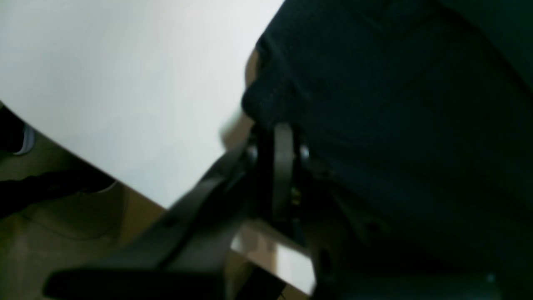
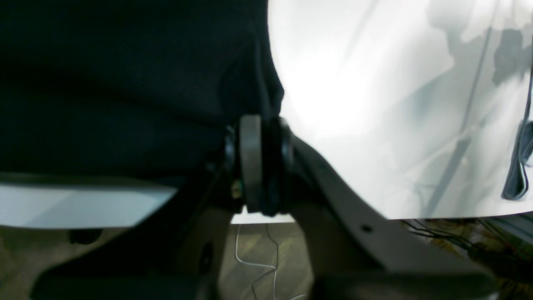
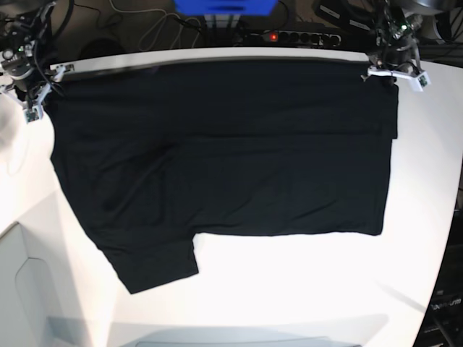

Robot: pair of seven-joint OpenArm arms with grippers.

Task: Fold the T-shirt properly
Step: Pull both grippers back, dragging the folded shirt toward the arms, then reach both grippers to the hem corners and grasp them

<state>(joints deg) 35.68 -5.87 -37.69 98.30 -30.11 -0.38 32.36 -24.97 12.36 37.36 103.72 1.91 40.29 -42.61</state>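
With the black T-shirt (image 3: 217, 166) spread flat on the white worktop (image 3: 304, 289), the left fingers (image 1: 283, 137) and right fingers (image 2: 258, 133) each pinch a corner of its far edge, just starting to open and let that edge go.

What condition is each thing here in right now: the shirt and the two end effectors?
T-shirt: partly folded on the table, top edge held taut, one sleeve sticking out.
Left end effector: starting to open on T-shirt's corner.
Right end effector: starting to open on T-shirt's other corner.
Table: white, shirt lying on it.
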